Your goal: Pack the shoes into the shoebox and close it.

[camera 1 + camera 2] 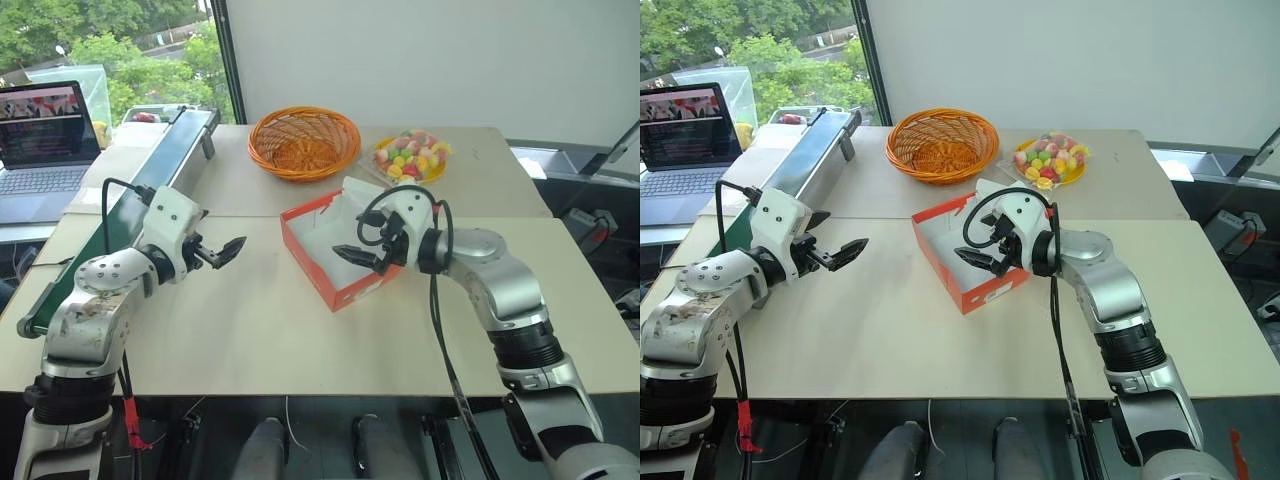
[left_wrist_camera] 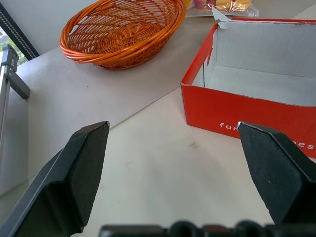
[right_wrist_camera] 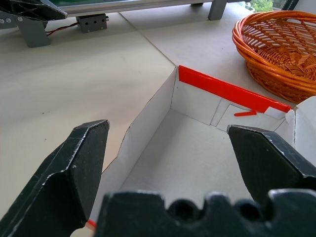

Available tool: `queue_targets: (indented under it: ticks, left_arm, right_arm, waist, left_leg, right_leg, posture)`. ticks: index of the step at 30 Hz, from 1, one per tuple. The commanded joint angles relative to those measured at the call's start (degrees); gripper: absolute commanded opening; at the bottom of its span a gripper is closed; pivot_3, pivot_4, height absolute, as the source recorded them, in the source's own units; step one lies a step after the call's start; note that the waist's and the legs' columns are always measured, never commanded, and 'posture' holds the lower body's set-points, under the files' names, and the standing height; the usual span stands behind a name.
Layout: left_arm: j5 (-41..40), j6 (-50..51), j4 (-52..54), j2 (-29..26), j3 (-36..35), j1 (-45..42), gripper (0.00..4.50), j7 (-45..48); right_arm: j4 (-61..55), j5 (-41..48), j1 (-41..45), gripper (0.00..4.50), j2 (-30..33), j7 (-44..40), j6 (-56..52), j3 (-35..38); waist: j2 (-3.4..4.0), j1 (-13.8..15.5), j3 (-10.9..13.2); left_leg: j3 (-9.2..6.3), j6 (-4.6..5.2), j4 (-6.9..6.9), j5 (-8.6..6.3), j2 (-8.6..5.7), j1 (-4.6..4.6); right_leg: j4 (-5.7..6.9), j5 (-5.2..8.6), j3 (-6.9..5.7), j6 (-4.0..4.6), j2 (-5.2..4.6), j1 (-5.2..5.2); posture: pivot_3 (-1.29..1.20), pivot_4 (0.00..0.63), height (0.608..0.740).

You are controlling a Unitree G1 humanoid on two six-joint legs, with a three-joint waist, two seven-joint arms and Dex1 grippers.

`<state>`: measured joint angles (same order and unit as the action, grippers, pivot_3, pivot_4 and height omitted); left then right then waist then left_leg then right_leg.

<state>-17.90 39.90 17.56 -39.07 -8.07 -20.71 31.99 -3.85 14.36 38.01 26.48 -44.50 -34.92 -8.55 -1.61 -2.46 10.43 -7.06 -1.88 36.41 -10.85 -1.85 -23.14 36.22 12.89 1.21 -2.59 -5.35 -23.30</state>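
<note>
Left tool [image 1: 232,248]: fingers apart, gripping nothing, hanging over bare surface [image 1: 250,330] beside the shoebox. Wicker basket [image 1: 304,141]: orange, at the far side, nothing visible inside. Shoebox [image 1: 340,290]: mid-surface, open, white interior bare. Right tool [image 1: 352,257]: fingers apart, gripping nothing, poised over the shoebox's interior.

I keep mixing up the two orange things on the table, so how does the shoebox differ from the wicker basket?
The shoebox is rectangular with flat red-orange cardboard walls; the wicker basket is round and woven. The shoebox is white inside and bears white lettering on one outer wall; the basket is orange throughout. The shoebox sits nearer the robot, the basket farther back. Both are open-topped, and what shows of their insides is empty.
</note>
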Motion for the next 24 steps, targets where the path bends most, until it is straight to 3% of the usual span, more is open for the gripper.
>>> queue_targets:
  ticks: [1, 13, 24]
  left_arm:
    - [0.07, -1.68, 1.10, 0.56, -1.48, 0.03, 4.44, -0.84]
    - [2.46, -0.45, -2.42, 1.86, -9.35, 0.24, 4.44, -11.27]
    - [2.27, 0.92, -0.12, 2.94, -8.32, 1.10, 4.44, -12.90]
  right_arm:
    - [-0.67, 0.38, 1.24, 4.50, -0.08, 0.03, 1.01, 0.99]
    - [9.77, -1.87, 8.52, 4.50, -6.03, 1.54, 5.92, 0.10]
    - [12.40, -1.92, 10.74, 4.50, -9.70, 0.89, 7.03, -0.55]
  waist:
    - [0.00, -0.02, 0.00]
    - [0.00, -0.14, 0.00]
    - [0.00, 0.00, 0.00]
  left_leg:
    - [0.00, 0.00, 0.00, 0.00, 0.00, 0.00]
    - [0.27, 0.00, -0.11, 0.00, 0.12, 0.18]
    - [0.40, -0.01, -0.18, -0.01, 0.12, 0.15]
  right_leg:
    - [0.00, 0.00, 0.00, 0.00, 0.00, 0.00]
    - [0.05, -0.05, 0.25, 0.08, 0.10, -0.06]
    - [0.06, -0.09, 0.39, 0.14, 0.09, -0.18]
  posture:
    - [0.00, 0.150, 0.740]
    - [0.00, 0.150, 0.740]
    - [0.00, 0.150, 0.740]
